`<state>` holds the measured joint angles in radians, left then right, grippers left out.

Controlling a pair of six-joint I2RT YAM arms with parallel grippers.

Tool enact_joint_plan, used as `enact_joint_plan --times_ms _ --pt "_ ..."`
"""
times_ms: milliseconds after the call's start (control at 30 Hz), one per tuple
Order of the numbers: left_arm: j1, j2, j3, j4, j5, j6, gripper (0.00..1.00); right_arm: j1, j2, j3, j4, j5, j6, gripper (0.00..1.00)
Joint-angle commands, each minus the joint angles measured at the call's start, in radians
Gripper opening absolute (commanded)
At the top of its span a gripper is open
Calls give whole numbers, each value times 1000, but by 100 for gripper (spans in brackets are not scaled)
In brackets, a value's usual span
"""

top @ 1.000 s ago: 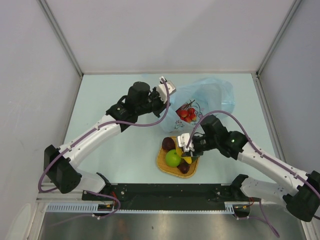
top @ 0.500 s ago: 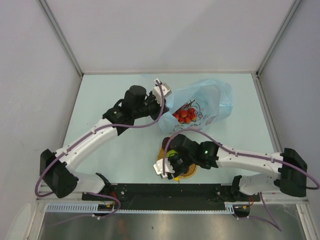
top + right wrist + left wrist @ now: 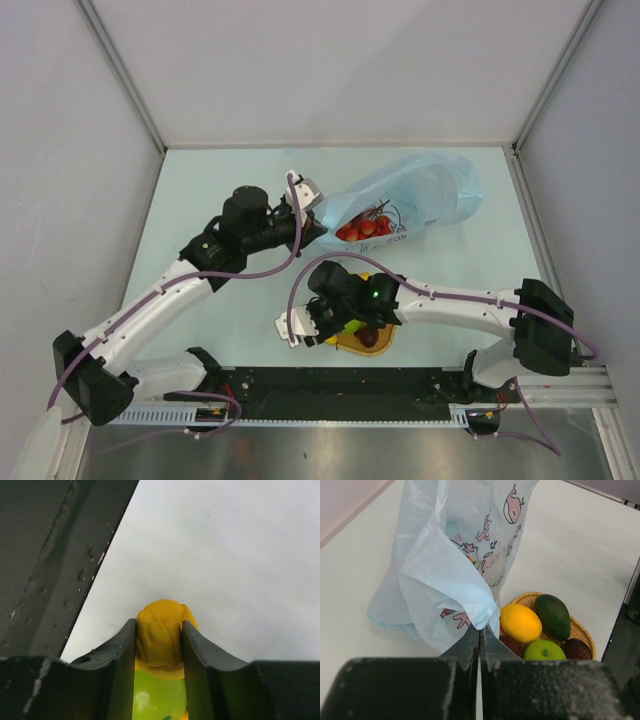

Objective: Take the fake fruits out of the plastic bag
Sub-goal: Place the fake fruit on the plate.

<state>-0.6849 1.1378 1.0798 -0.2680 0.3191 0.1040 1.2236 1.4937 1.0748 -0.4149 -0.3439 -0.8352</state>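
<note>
While my left gripper (image 3: 480, 630) pinches the edge of the plastic bag (image 3: 445, 575), my right gripper (image 3: 159, 630) clamps the yellow banana bunch, long axis along my fingers (image 3: 197, 650), with the woven tray (image 3: 583, 630) just to its right.

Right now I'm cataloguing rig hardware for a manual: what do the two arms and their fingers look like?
The left arm and right arm match: white tubular links, black joint housings, a purple cable looping along each. A small green light glows on the right one. The fingers are matte black and tapered.
</note>
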Motion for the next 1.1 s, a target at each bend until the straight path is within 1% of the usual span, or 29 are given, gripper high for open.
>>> enact_joint_plan --times_ms 0,200,400,533,600,633,700,733,800,867,933,1000,1067 --pt "16 -24 -20 32 32 -21 0 -16 20 45 -50 14 -24 3" --pt "24 -23 -37 46 38 -24 0 -42 63 47 -90 -1 -71 3" --pt "25 -16 -46 52 51 -32 0 -59 95 47 -108 -9 -84 4" --pt "27 -9 -49 58 60 -40 0 -65 103 47 -127 -6 -102 8" --pt "27 -4 -50 62 69 -44 0 -67 105 47 -130 -10 -104 13" --pt "28 -1 -52 67 71 -46 0 -67 105 47 -134 -12 -108 23" --pt "27 0 -50 73 77 -50 0 -68 109 47 -136 -20 -107 32" --pt "27 4 -52 72 81 -50 0 -67 109 47 -131 -21 -105 43" --pt "28 4 -52 73 81 -52 0 -68 109 47 -128 -21 -96 47" --pt "27 2 -54 70 84 -52 0 -70 108 47 -119 -21 -81 49" --pt "27 2 -52 69 89 -52 0 -72 105 47 -107 -24 -61 56" --pt "28 5 -50 69 90 -50 0 -75 93 47 -88 -30 -24 61" --pt "27 8 -49 69 94 -52 0 -78 88 47 -82 -43 -5 63"
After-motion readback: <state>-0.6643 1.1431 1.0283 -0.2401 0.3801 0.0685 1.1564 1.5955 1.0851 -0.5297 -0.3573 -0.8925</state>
